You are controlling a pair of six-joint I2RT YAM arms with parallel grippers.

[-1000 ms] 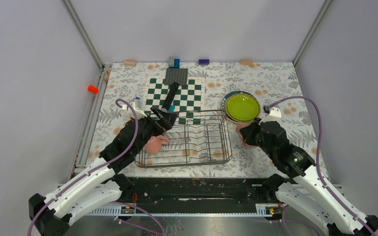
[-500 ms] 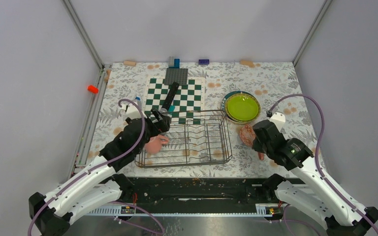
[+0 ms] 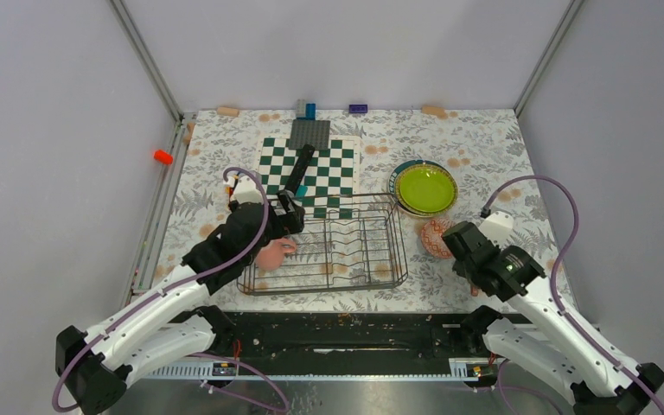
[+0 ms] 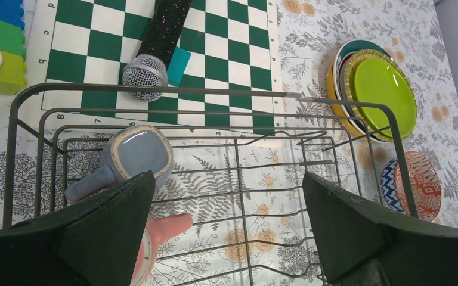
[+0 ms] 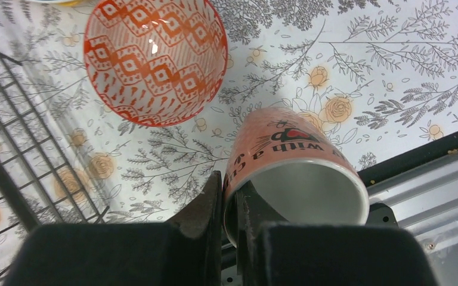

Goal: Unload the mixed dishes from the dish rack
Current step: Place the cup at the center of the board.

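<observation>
Right wrist view: I am reading the right claw point(image 5: 229, 196) as clenched on the rim of the salmon mug point(image 5: 298, 161), one finger inside the wall and one outside. The mug is hanging tilted just ahead of the claw, mouth toward the camera, over the flowered table point(image 5: 393, 71). I cannot tell whether its base is touching the cloth. The patterned bowl point(image 5: 155, 59) is sitting farther ahead of the claw and to its left, near the mug but apart from it. A corner of the dish rack point(image 5: 12, 119) is lying well to the left.

In the left wrist view the left claw point(image 4: 228, 179) is standing fully released above the rack, holding nothing. The grey cup point(image 4: 137, 155) is resting upside down just under the left finger, and the pink mug point(image 4: 155, 244) is lying nearer the wrist beside it. The stacked plates point(image 4: 381, 89) are resting outside the rack, far to the right.

Risks I am noting:
- A rim pinch on a tilted mug is thin, so an early release could let it tip and roll.
- Swinging forward could knock the bowl.
- Descending left, a finger could snag a rack wire or push the cup away.
</observation>
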